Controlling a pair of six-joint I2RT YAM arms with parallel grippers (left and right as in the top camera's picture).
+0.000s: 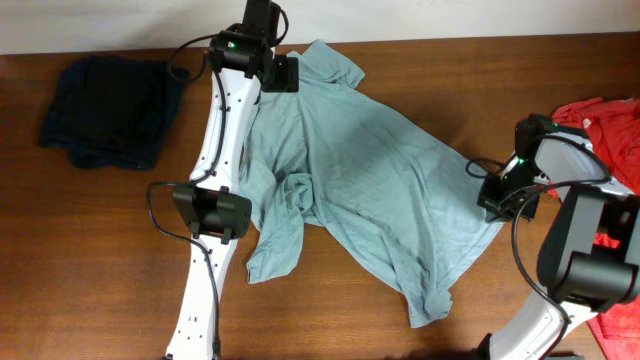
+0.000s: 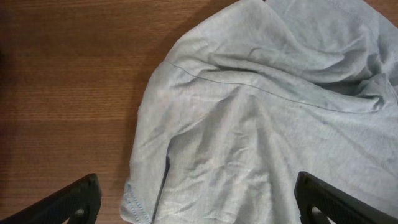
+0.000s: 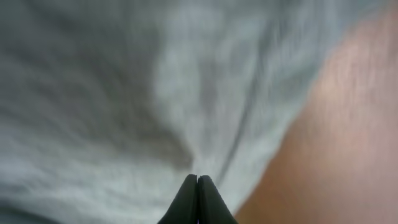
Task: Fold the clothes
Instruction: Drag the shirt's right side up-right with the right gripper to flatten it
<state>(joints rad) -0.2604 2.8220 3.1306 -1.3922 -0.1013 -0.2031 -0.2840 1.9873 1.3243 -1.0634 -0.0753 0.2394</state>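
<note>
On T-shirt [image 1: 370,170] edge: right claw [image 3: 198,179], tips together

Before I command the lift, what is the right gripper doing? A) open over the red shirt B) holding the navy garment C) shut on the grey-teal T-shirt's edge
C: the right gripper has its fingers pressed together, and folds of the T-shirt draw in to their tips.

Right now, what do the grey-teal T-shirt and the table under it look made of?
T-shirt: thin, soft knit, probably cotton jersey, matte; it wrinkles and bunches, and a stitched hem shows. Table: wood or wood-look laminate, brown, faint sheen; grain streaks run along it, but which one I cannot tell.
</note>
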